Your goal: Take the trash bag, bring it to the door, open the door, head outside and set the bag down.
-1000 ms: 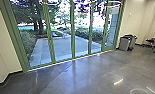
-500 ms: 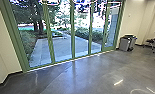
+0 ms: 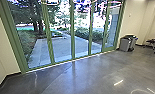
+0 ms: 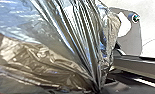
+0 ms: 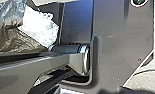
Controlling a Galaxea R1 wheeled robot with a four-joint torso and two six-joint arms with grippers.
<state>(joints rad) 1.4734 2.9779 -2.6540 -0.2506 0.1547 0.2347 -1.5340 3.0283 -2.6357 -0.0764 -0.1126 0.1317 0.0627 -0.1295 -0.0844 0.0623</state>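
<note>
The left gripper [image 4: 99,87] is clamped on the bag [image 4: 50,50]: the thin, shiny plastic runs into it in tight pleats, which come together in one narrow place. Away from this place the bag spreads wide, bluish and silvery in one part, brownish and much wrinkled in another. In the right wrist view the bag is near the robot's own dark plate, and a white, crumpled piece [image 5: 40,28] is at its side; whether this piece lies inside the plastic, I cannot tell. As for the right gripper, I cannot tell if it is apart or together.

In the head view, the robot is indoors, facing a row of tall glass panels in green frames [image 3: 73,32]. The panels stand in one line upon the smooth grey floor [image 3: 85,77]. Behind the glass there is a pale paved path [image 3: 63,48], with bushes [image 3: 84,34] along it and trees [image 3: 40,23] farther away. To the right of the glass, grey bins [image 3: 124,45] stand near the light wall [image 3: 136,22], and a dark chair [image 3: 152,42] stands beyond them.
</note>
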